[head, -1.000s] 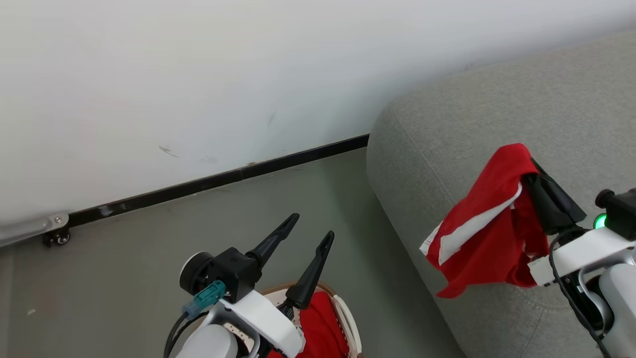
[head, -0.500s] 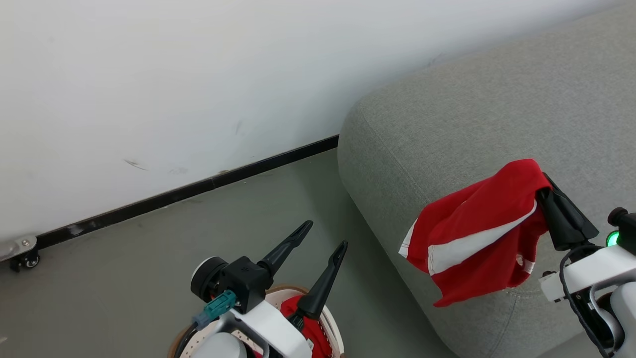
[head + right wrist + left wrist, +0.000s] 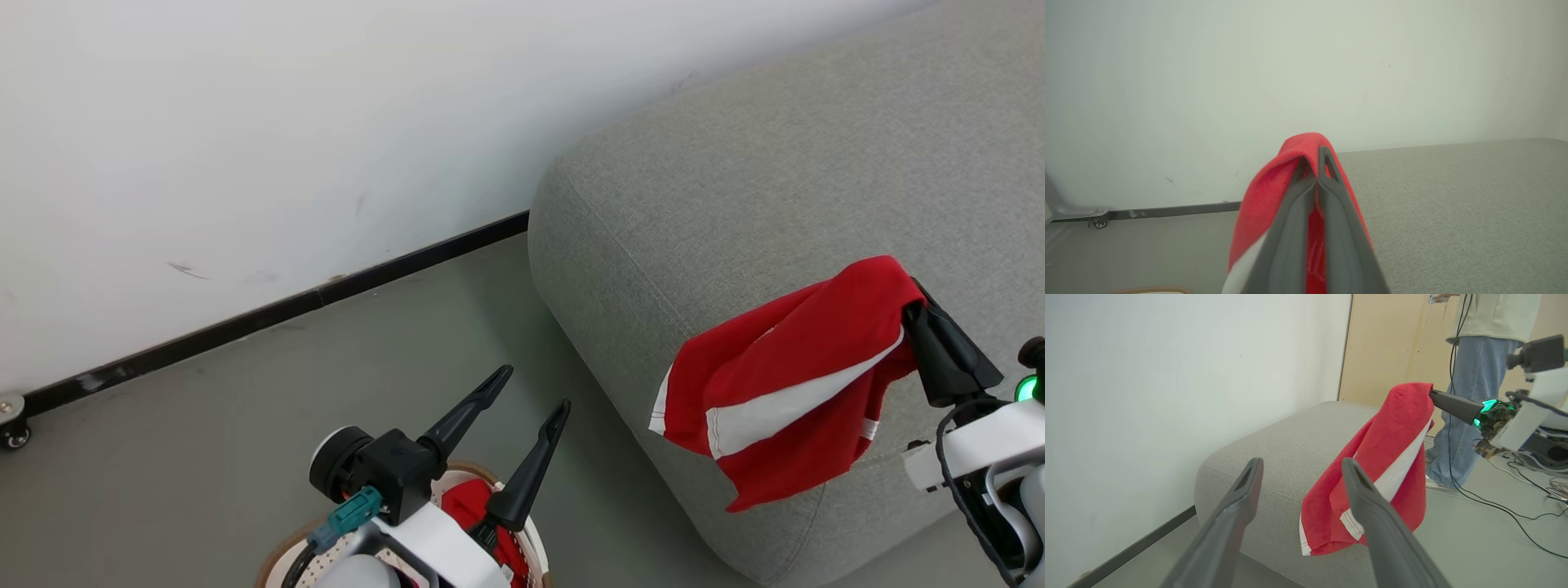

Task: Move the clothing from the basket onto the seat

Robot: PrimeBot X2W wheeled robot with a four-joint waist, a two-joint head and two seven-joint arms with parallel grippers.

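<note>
A red garment with a white band [image 3: 784,384] hangs from my right gripper [image 3: 913,298], which is shut on its top edge, over the front corner of the grey seat [image 3: 775,188]. From the right wrist, the shut fingertips [image 3: 1315,160] pinch the red cloth above the seat [image 3: 1453,196]. My left gripper [image 3: 535,389] stands open and holds nothing, above the basket [image 3: 465,467] at the bottom edge, where more red clothing [image 3: 469,500] lies. The left wrist view shows the open left gripper [image 3: 1301,465] pointing at the hanging garment [image 3: 1384,457] and the seat [image 3: 1274,449].
A white wall with a black baseboard [image 3: 269,314] runs behind the grey floor. A small caster wheel [image 3: 12,433] sits at the far left. A person in jeans [image 3: 1470,396] stands beyond the seat, with cables [image 3: 1515,514] on the floor.
The head view has swung, so wall and seat sit further left. My right gripper has carried the garment a little farther over the seat. The left gripper has stayed open over the basket.
</note>
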